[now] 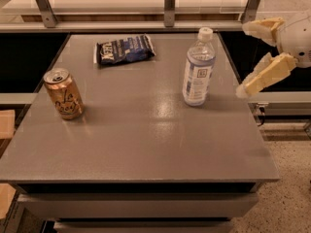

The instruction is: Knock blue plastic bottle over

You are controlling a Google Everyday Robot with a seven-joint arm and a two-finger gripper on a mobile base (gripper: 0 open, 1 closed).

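The blue plastic bottle [198, 69], clear with a white cap and a pale blue-and-white label, stands upright on the right side of the grey table [141, 135]. My gripper [245, 57] is at the right edge of the view, just right of the bottle and apart from it. Its two cream fingers [266, 75] are spread wide and point left toward the bottle. It holds nothing.
A golden-orange drink can [63, 93] stands upright at the table's left. A dark blue snack bag [124, 49] lies flat at the back. A metal-framed rail [167, 6] runs behind the table. The floor [286, 178] lies beyond the table's right edge.
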